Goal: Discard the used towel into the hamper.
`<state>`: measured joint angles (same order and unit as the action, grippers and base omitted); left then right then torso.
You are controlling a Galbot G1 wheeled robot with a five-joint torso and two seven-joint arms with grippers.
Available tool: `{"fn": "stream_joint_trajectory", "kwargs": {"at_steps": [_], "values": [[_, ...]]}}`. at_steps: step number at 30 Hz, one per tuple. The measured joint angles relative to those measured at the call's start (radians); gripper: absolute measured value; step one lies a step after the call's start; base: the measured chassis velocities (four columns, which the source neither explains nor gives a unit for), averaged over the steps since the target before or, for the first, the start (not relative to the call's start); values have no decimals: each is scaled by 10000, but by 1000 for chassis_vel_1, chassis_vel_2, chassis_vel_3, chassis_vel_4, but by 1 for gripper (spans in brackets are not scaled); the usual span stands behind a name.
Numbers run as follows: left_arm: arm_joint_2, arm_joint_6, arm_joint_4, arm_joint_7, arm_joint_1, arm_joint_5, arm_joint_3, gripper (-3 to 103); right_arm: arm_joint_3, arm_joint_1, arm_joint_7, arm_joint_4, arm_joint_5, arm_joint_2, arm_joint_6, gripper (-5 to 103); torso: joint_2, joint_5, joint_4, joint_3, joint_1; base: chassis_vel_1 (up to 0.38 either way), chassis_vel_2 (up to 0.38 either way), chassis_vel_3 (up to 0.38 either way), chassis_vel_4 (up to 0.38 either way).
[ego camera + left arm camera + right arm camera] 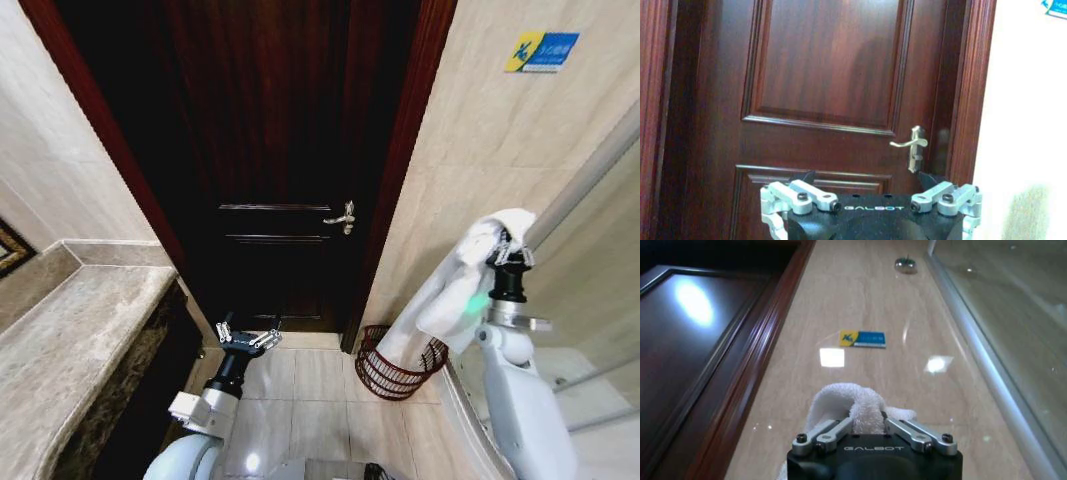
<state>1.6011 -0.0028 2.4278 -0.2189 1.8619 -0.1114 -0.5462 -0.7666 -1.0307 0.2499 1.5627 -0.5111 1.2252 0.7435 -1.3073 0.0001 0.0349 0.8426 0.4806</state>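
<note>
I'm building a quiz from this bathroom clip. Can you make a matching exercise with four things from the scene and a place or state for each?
Column 1:
1. towel
2. hamper
3. left gripper
4. door handle

Column 2:
A. on the tiled floor beside the door frame
B. jaws open, holding nothing, low in front of the door
C. clamped in the right gripper, hanging down toward the basket
D. silver-coloured, on the dark wooden door

Pairs: 1-C, 2-A, 3-B, 4-D
</note>
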Motion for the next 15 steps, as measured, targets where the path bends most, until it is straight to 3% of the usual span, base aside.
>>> {"fn": "stream_joint_trajectory", "kwargs": {"at_steps": [10, 15], "values": [[0, 0, 0, 0, 0, 0, 0, 100, 507, -37, -5, 73, 127, 308, 34, 5, 0, -1, -1, 1, 0, 0, 0, 0, 0], [0, 0, 0, 0, 0, 0, 0, 100, 974, -91, -558, 802, -5, 496, -448, 5, 0, -2, 0, 1, 0, 0, 0, 0, 0]]}}
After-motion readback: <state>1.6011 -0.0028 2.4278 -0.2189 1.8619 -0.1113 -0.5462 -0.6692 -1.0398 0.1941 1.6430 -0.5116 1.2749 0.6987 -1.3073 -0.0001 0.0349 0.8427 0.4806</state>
